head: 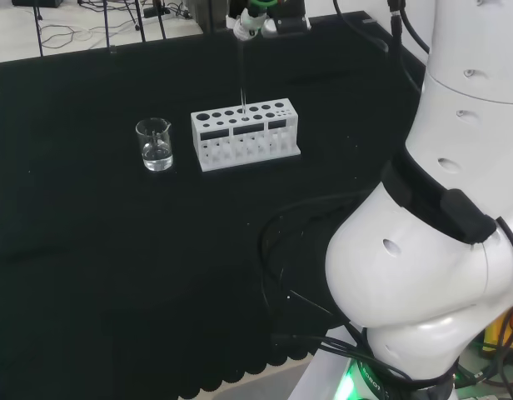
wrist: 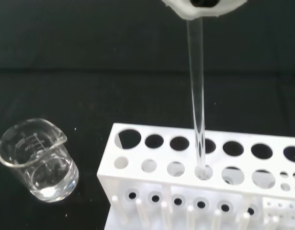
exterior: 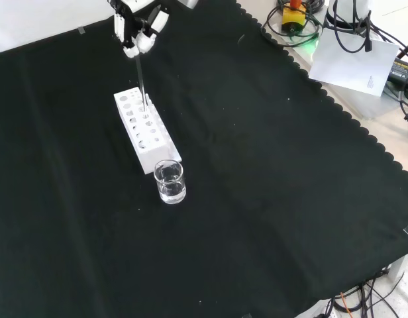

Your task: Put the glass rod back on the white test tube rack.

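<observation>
I hold the glass rod [wrist: 196,96] upright by its top end, and its lower tip has entered one of the small holes in the near row of the white test tube rack [wrist: 195,191], as the wrist view shows it. My fingers [exterior: 139,40] are pinched together on the rod's upper end, so it hangs plumb above the rack; I judge that keeping it vertical lets it slide through the hole without catching the rim. The rod is thin, clear and smooth, hard to pick out against the black cloth [head: 115,250] in the head view, where it runs down from my hand [head: 250,21] to the rack's top. The rack is a matte white plastic block with a row of larger round holes and a row of smaller ones. A clear glass beaker [head: 155,144], spouted, stands just left of it in the head view, apart from it.
</observation>
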Available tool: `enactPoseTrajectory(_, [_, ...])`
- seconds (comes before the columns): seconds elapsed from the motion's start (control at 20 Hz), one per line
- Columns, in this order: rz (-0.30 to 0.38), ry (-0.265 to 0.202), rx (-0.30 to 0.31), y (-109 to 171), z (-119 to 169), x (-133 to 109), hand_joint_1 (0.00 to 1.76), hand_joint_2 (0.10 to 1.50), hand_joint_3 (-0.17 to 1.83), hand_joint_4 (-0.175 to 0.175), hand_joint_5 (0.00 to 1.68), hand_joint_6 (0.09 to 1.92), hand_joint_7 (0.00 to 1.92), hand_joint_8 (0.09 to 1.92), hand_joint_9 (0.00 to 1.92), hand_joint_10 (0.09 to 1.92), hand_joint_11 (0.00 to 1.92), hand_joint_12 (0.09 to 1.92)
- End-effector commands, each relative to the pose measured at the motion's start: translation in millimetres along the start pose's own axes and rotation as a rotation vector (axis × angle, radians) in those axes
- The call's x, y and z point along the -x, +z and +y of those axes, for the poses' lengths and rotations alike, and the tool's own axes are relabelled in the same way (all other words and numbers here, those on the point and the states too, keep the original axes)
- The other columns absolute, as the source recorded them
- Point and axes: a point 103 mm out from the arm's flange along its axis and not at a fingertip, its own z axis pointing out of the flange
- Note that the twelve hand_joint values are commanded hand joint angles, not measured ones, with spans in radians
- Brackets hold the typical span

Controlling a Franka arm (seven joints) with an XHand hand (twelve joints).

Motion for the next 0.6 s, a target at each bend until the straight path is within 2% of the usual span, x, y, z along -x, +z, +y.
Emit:
enactPoseTrajectory(0.05, [0.021, 0.012, -0.031, 23.0, -0.4, 5.7, 1.22, 1.08, -0.17, -0.175, 1.23, 0.63, 1.49, 1.11, 1.76, 0.75, 1.77, 0.7])
enactPoseTrajectory(0.6, [0.026, 0.019, -0.049, 37.9, 8.8, 11.7, 1.22, 1.08, -0.17, -0.175, 1.23, 0.63, 1.49, 1.11, 1.76, 0.75, 1.77, 0.69])
